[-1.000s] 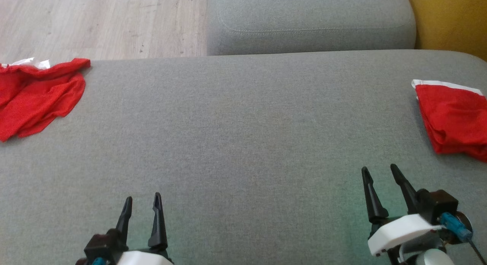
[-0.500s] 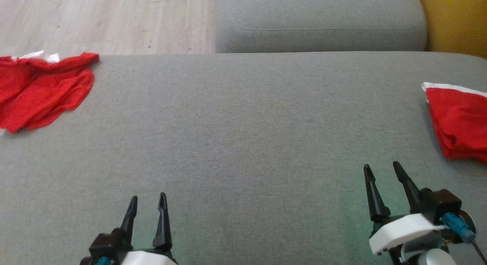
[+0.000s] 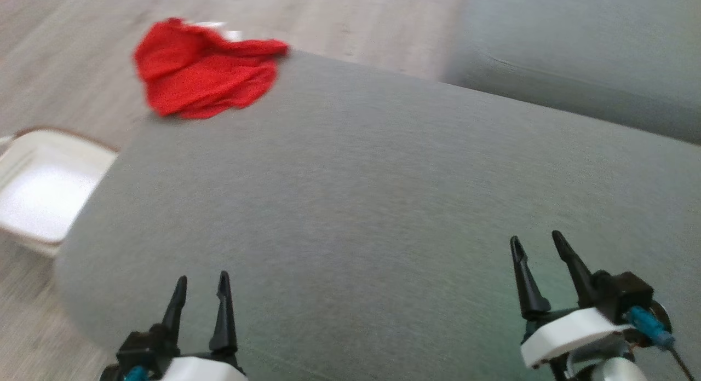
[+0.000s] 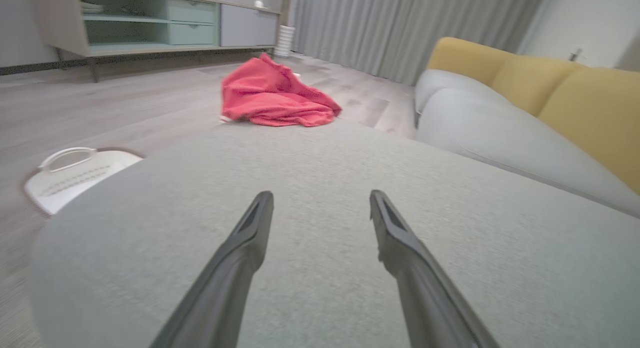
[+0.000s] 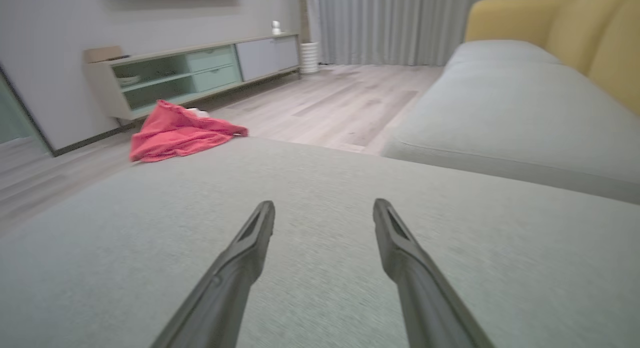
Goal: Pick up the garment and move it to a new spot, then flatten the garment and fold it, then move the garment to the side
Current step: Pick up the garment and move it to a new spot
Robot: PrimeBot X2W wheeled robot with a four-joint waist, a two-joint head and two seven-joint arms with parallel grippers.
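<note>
The red garment (image 3: 205,77) lay crumpled on the far left corner of the cushion (image 3: 350,195), spilling over its edge. The left gripper (image 3: 202,277) and right gripper (image 3: 535,237) hung over the cushion's near side, well apart from the garment, jaws fully spread and holding nothing. A shallow pinch could push the cloth off that corner, toward the basket (image 3: 44,189) beside the cushion. The 2 arms also faced a long reach.

We log the garment (image 3: 205,77): red, crumpled in a loose heap, white trim at its far edge, at 11 o'clock on the cushion's (image 3: 356,206) far corner.
</note>
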